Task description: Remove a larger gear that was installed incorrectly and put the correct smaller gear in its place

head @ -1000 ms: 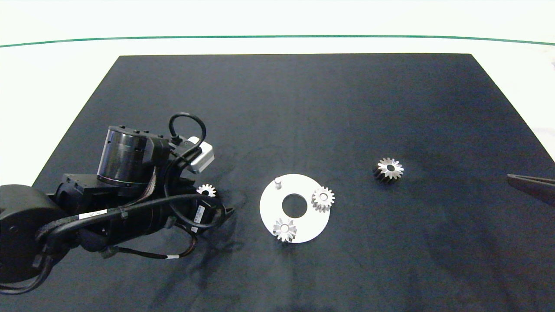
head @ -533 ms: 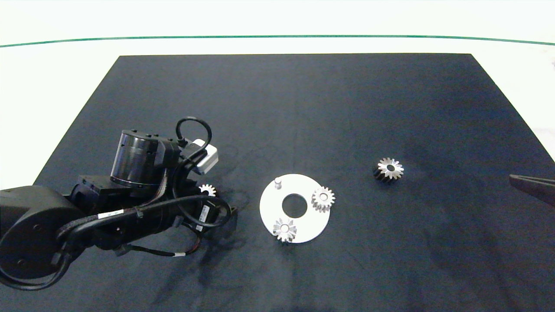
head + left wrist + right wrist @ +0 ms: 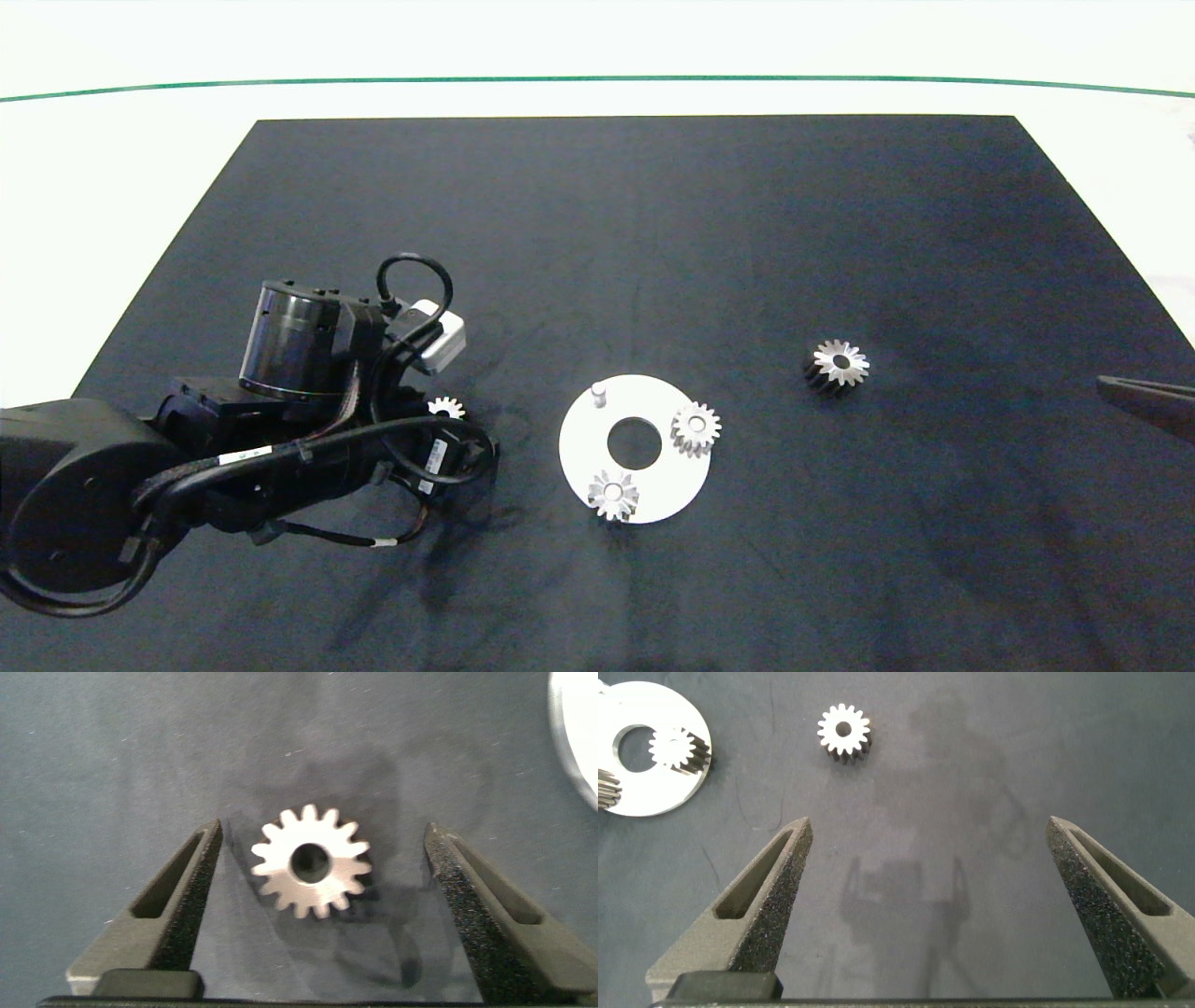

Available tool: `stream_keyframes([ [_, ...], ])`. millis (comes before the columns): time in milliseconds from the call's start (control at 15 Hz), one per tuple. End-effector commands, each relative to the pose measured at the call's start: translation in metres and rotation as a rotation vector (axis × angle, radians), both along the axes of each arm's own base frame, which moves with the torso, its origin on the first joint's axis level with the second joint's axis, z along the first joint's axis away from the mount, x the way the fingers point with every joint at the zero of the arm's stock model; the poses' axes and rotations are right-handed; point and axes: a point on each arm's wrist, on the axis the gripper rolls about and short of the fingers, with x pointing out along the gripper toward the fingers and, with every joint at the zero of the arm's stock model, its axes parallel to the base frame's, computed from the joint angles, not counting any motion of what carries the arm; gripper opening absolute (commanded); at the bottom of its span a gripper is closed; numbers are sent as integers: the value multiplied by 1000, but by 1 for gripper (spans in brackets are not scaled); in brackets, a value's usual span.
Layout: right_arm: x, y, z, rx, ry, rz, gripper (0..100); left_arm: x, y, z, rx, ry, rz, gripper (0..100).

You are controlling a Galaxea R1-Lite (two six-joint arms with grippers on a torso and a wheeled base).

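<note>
Fingers of the left gripper (image 3: 318, 873) are spread wide around the smaller gear (image 3: 310, 861), untouched on the mat (image 3: 653, 233) and half hidden in the head view. The right gripper (image 3: 929, 868), cut off at the edge, is held wide open and empty; the larger gear (image 3: 839, 363) lies apart from the plate (image 3: 583, 448).

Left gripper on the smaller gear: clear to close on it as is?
Probably yes. The left gripper is open with the smaller gear lying flat on the black mat between its fingers; gaps show on both sides and nothing else is nearby.

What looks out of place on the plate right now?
One peg on the white plate stands bare, while the other two spots carry gears. The larger gear lies off on the mat, and the smaller gear sits between the left gripper's open fingers.
</note>
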Motion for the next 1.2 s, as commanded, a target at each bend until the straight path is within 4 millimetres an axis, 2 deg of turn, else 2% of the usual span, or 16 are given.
stream_keyframes([
  [67, 0, 0, 0, -2, 3, 0, 100, -1, 3, 1, -1, -5, 8, 80],
  [1200, -2, 0, -2, 0, 5, 4, 100, -1, 1, -2, 2, 0, 2, 47],
])
